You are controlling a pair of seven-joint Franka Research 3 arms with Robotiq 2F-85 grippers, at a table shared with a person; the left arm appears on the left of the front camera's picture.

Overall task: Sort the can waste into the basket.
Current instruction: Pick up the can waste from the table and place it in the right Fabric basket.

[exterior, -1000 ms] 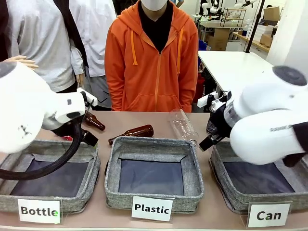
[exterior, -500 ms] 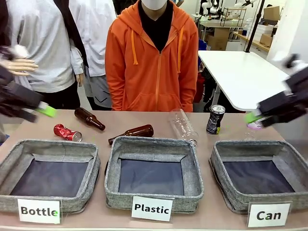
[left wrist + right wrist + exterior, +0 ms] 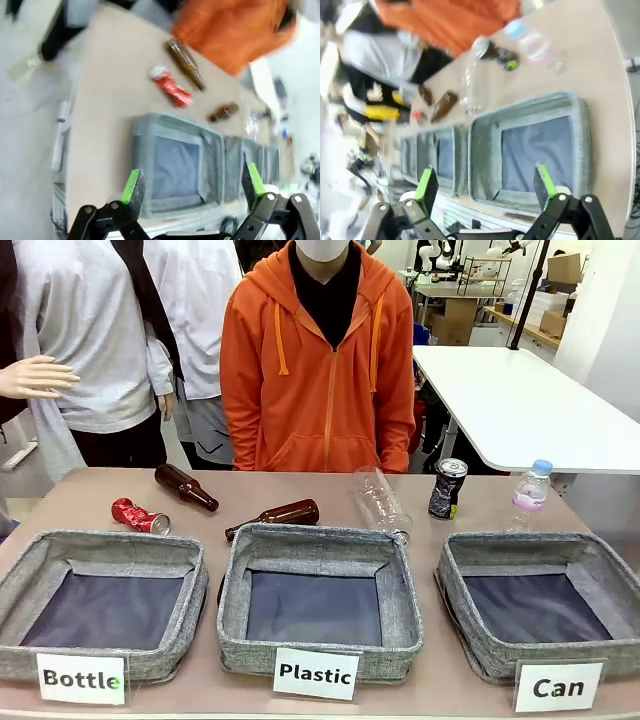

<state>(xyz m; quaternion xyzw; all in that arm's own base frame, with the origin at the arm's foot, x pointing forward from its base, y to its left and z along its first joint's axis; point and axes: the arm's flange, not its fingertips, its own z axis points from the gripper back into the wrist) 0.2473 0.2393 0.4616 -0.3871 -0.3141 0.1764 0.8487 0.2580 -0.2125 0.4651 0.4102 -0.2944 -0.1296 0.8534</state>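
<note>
The black can (image 3: pixel 448 488) stands upright behind the far left corner of the "Can" basket (image 3: pixel 520 543). A lying clear plastic bottle (image 3: pixel 380 502) crowds its left side, while bare tabletop separates it from the small water bottle (image 3: pixel 530 490) on its right. The crushed red can (image 3: pixel 139 516) lies just behind the "Bottle" bin (image 3: pixel 110 543), with a brown glass bottle (image 3: pixel 186 487) near its far right side. The basket's dark lining lies open from above.
</note>
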